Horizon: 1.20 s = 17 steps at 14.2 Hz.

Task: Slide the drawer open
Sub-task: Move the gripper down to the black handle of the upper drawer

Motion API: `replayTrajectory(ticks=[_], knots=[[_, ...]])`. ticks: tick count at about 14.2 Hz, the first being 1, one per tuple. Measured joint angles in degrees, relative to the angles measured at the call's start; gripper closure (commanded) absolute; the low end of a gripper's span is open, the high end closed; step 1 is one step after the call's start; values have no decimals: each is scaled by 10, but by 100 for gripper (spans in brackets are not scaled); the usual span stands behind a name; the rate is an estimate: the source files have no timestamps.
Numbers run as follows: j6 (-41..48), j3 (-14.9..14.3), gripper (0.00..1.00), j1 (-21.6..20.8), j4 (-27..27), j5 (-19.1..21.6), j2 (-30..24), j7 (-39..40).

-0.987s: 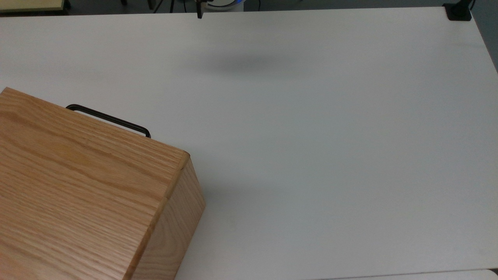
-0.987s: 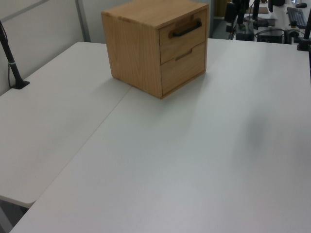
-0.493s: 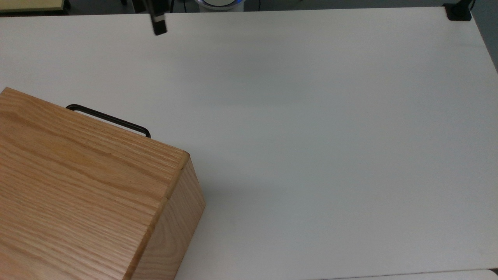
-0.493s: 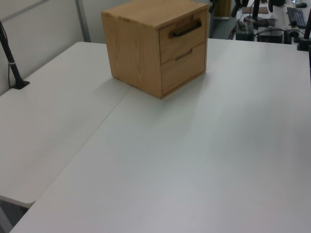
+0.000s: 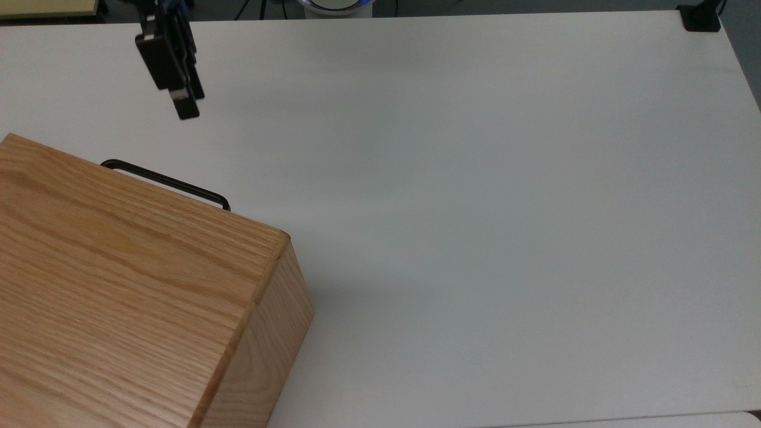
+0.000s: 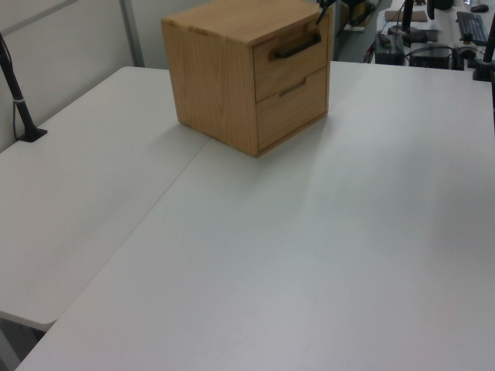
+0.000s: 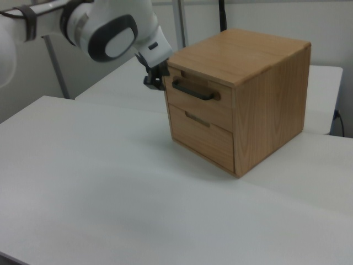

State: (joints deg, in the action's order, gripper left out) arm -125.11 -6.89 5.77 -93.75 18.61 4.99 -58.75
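bench point(image 5: 475, 208): a wide white surface that runs across most of the top view; it carries the oak box and nothing else that I can see.
oak box point(image 5: 119, 285): lower left of the top view, upper middle of the left view, right of centre in the right view; two drawer fronts are stacked in its face.
arm point(image 7: 105, 30): white with dark joints, reaching in from the upper left of the right view toward the box's front.
drawer point(image 7: 199, 99): the upper of the two fronts. Its panel looks flush with the casing in the left view and the right view, so by my reading it is fully shut and no sliding has begun.
handle point(image 5: 166, 181): a thin black bar sticking out past the box's top edge at the left of the top view, and running across the upper front in the right view; nothing touches it.
claw point(image 5: 181, 101): upper left of the top view, apart from the handle, and just beside the box's upper front corner in the right view. It holds nothing; whether its fingers stand wide or narrow I cannot tell.
progress: approach only. Reaching the bar, gripping or hooking it, and the whole outward pull remain to be done.
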Motion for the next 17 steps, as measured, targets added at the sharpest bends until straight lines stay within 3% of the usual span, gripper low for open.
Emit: replayTrajectory(ticks=[4,14,17], knots=[[-79,1,65,-2,1,0,37,-46],[-139,1,69,-2,1,0,78,-77],[-157,1,84,-2,5,0,87,-81]])
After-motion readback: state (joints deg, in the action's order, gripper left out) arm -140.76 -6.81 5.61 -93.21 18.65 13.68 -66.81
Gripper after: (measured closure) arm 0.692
